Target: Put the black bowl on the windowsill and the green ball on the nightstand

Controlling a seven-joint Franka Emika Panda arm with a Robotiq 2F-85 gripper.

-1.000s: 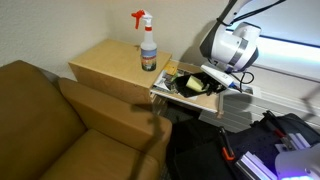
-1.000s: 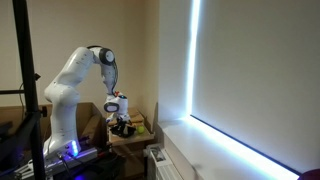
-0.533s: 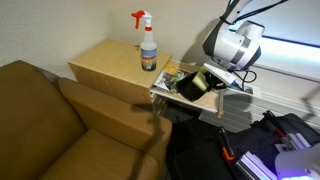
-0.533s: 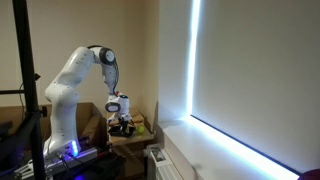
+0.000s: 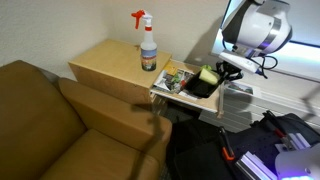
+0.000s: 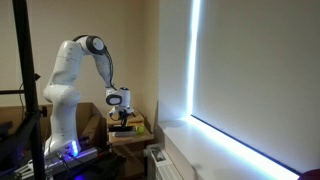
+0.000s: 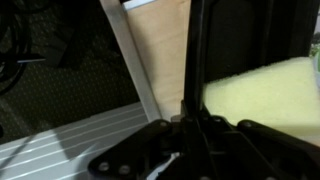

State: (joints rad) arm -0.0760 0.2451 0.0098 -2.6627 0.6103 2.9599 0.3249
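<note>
Beside a brown couch [image 5: 50,110] stands the wooden nightstand [image 5: 110,62], with a spray bottle [image 5: 147,45] upright on it. Just above a small cluttered ledge at the stand's far side hangs the black bowl [image 5: 200,89], with a yellow-green sponge [image 5: 207,75] showing at its top. The gripper [image 5: 228,68] is closed on the bowl's rim. The wrist view is dim, but it shows that the claw grips the bowl.
</note>
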